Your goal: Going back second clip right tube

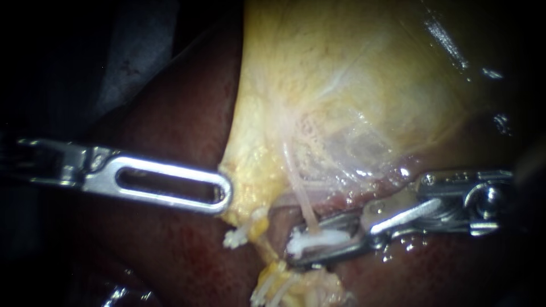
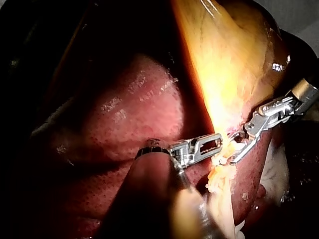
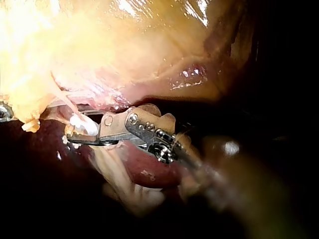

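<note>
At the lower edge of the gallbladder, where it meets the dark red liver, both instruments are working.

Count: two instruments, one thin tube in clear view, one certain clip. Two further small white pieces sit in the yellow fringe below the gallbladder edge. Cannot tell whether they are clips.

Left instrument: slotted jaws lying together, tip pinching the gallbladder's edge, which is drawn to a point there. The left wrist view shows the same, with the tip buried in the yellow fringe.

Right instrument: jaws parted, a gap visible between them in the endoscope and right wrist views. The clip lies in that gap, close to the lower jaw. No squeeze from both sides is visible.

Clip: white, flat and narrow, lying lengthwise between the jaws and glossy under the light. It sits across the lower end of the tube.

Tube: pale, thread-thin and slightly pink. It runs from the gallbladder's underside straight down to the clip, over a reddish hollow between gallbladder and liver. Left instrument and clip are well apart, with the yellow fringe between them.
</note>
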